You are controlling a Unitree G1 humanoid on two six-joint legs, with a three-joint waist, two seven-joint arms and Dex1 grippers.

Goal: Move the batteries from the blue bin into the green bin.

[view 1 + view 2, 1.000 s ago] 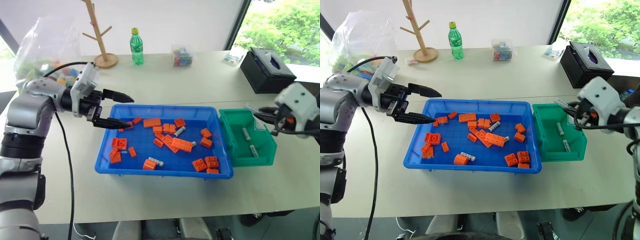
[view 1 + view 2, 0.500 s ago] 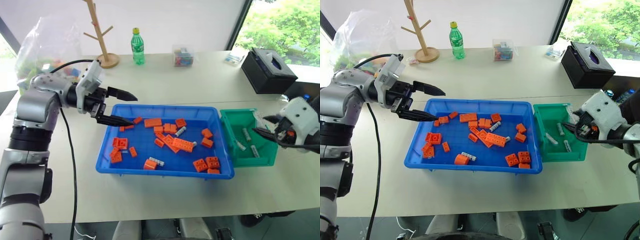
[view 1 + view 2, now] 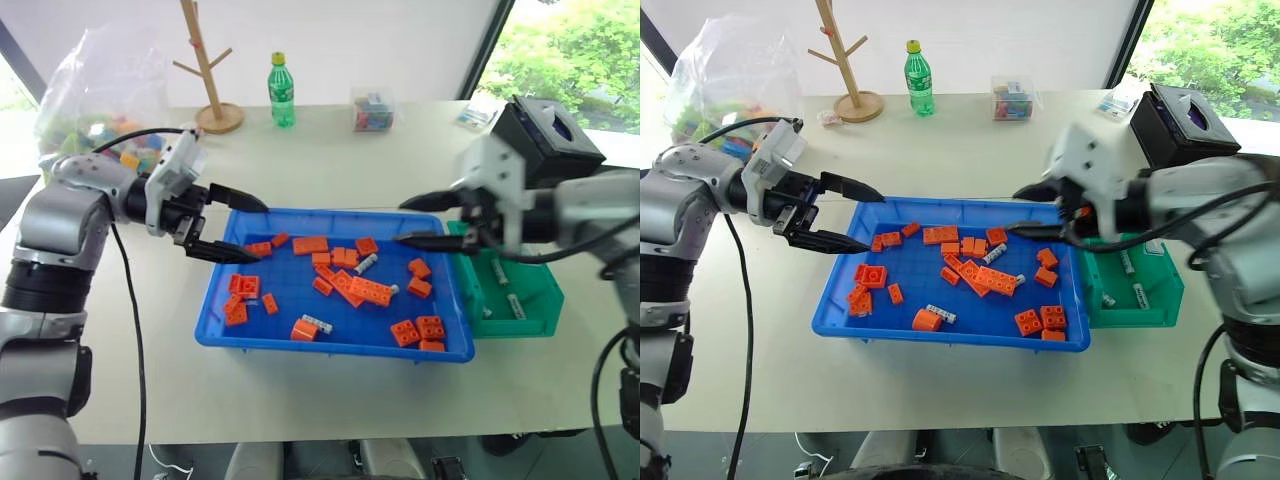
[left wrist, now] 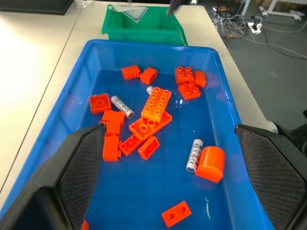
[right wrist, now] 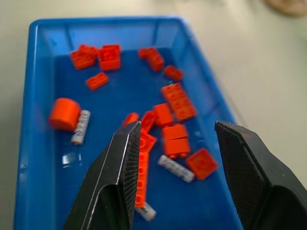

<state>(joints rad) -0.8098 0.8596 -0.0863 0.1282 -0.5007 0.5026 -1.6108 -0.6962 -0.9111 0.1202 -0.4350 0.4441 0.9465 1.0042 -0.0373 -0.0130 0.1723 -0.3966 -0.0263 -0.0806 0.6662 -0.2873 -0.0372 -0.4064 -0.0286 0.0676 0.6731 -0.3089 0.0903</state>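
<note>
The blue bin [image 3: 330, 349] lies mid-table, holding several orange bricks [image 3: 370, 291] and three batteries [image 3: 363, 264] [image 3: 315, 322] [image 4: 194, 155] scattered among them. Against its right end stands the green bin [image 3: 520, 325], where three batteries [image 3: 1126, 262] lie on the floor. My left gripper [image 3: 245, 228] hovers open over the blue bin's left end, holding nothing. My right gripper [image 3: 402, 223] hangs open and empty above the blue bin's right end, pointing left toward a battery [image 5: 176, 168] and the bricks below it.
Along the far edge of the table stand a wooden peg tree [image 3: 205, 70], a green bottle [image 3: 281, 90] and a small clear box of coloured pieces [image 3: 372, 110]. A black tissue box [image 3: 545, 135] sits behind the green bin. A plastic bag of bricks [image 3: 90, 100] is far left.
My right gripper opened over the green bin, where a third battery now lies, then swung left to the blue bin's right end. The left gripper stayed put.
</note>
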